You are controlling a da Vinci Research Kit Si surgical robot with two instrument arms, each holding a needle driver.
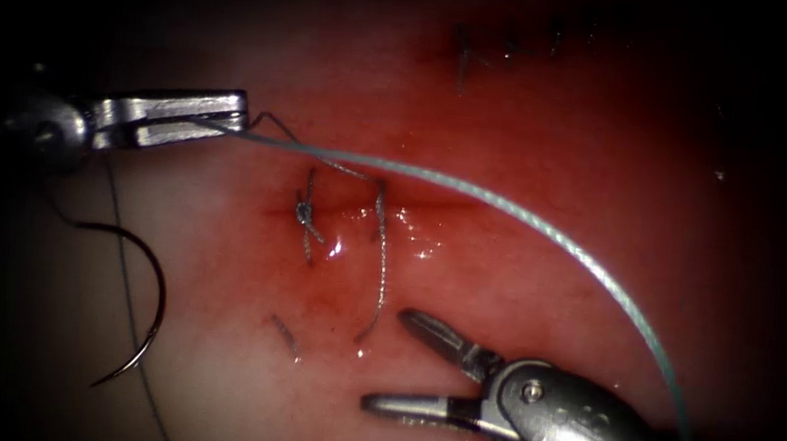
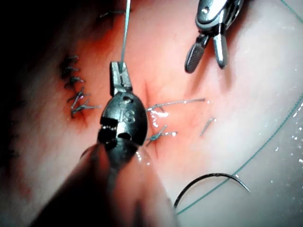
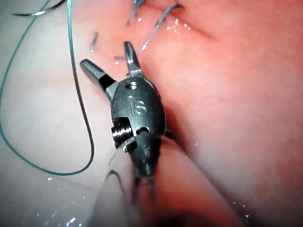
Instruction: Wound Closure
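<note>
My left tool point(image 1: 232, 118) is shut on the pale blue thread point(image 1: 521, 217) up at the left; its jaws point(image 2: 120, 78) also pinch the thread point(image 2: 125, 28) in the left wrist view. From there the thread arcs over the cut point(image 1: 412, 208) and down to the far right. The curved needle point(image 1: 149, 310) lies free on the tissue, left of the cut, held by neither tool and not in the tissue. My right tool point(image 1: 388, 359) stands open below the cut and holds nothing; its jaws point(image 3: 106, 56) are spread.
A tied knot point(image 1: 304, 211) sits at the cut's left end, with a loose thread tail point(image 1: 379, 270) hanging beside it. A short cut thread end point(image 1: 284, 332) lies lower down. Older stitches point(image 1: 463, 56) show at the top. Red fluid glistens around the cut.
</note>
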